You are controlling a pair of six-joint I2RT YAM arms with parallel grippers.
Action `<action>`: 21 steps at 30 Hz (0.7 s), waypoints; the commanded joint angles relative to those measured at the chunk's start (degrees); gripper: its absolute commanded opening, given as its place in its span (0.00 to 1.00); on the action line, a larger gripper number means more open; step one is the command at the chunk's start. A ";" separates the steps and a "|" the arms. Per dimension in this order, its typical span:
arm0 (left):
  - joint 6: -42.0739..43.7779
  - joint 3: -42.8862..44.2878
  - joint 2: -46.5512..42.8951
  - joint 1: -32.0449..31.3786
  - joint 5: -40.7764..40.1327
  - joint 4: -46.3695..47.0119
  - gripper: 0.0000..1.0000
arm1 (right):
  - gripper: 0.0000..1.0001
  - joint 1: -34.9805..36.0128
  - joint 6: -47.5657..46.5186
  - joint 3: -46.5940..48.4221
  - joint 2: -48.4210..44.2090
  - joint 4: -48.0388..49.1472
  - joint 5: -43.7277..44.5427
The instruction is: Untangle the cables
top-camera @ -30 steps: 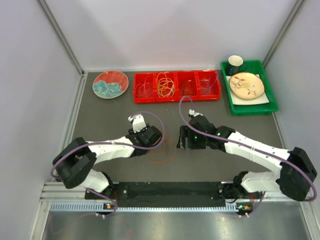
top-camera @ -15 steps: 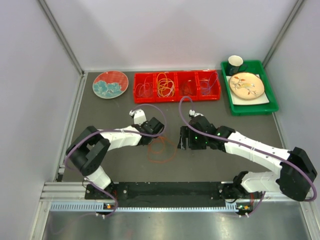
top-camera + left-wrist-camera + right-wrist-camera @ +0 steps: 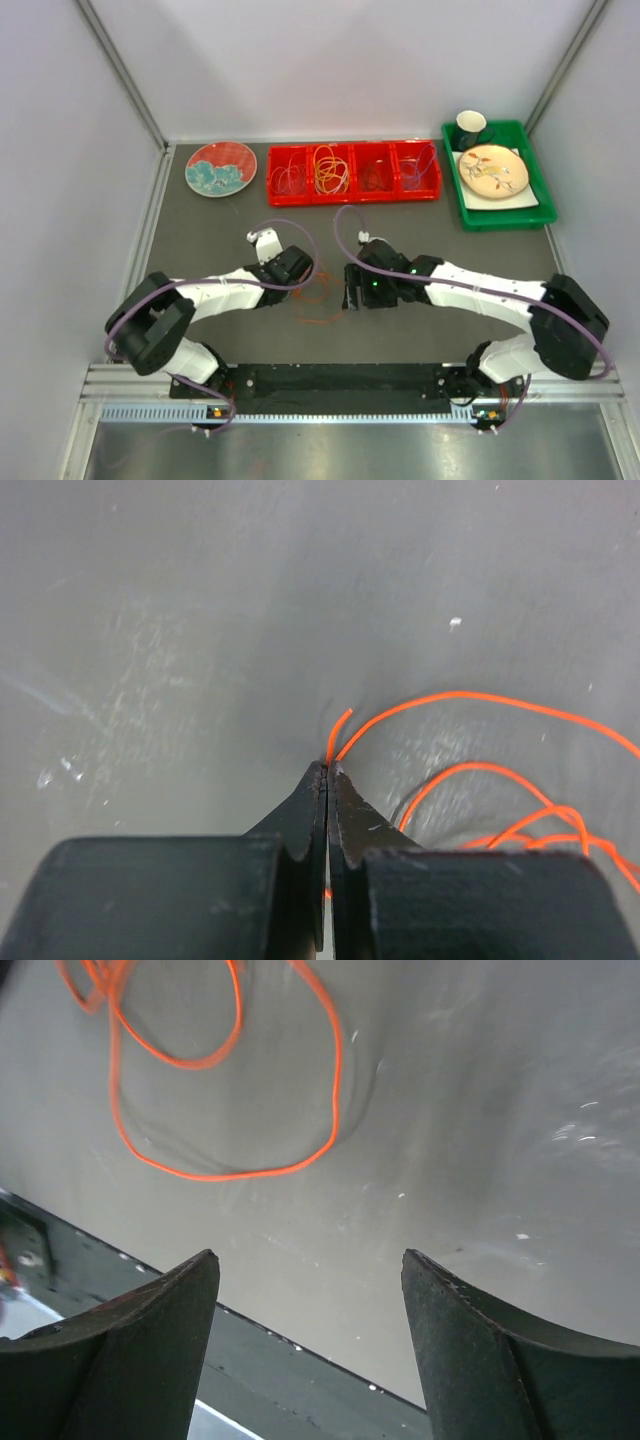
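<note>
A thin orange cable (image 3: 316, 300) lies in loose loops on the dark mat between my two arms. My left gripper (image 3: 304, 280) is shut on one strand of it. In the left wrist view the closed tips (image 3: 328, 766) pinch the orange cable (image 3: 450, 696), which curves away to the right. My right gripper (image 3: 350, 297) stands open just right of the loops. Nothing is between its fingers (image 3: 310, 1255), and the orange cable (image 3: 240, 1172) lies ahead of them to the left. More cables, white, yellow (image 3: 330, 170), red and purple, sit coiled in the red tray (image 3: 353, 196).
A blue and red plate (image 3: 220, 168) lies at the back left. A green tray (image 3: 500, 218) at the back right holds a patterned plate (image 3: 493, 170) and a cup (image 3: 471, 124). The mat's near edge (image 3: 250, 1325) shows under the right fingers.
My left gripper has shut on a strand of the orange cable. The right arm has shifted left, closer to the loops, with its gripper still open.
</note>
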 commanded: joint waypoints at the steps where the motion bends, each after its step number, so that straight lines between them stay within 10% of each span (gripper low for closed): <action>1: 1.29 -3.73 -5.40 0.13 1.55 5.89 0.00 | 0.73 3.49 0.62 5.28 5.77 0.50 2.91; 14: 1.56 -5.77 -8.49 0.13 1.73 7.82 0.00 | 0.65 3.76 -2.63 13.19 17.55 -2.14 10.92; 21: 1.47 -6.47 -9.54 0.13 1.47 8.09 0.00 | 0.34 3.76 -3.51 15.66 21.69 -1.61 13.82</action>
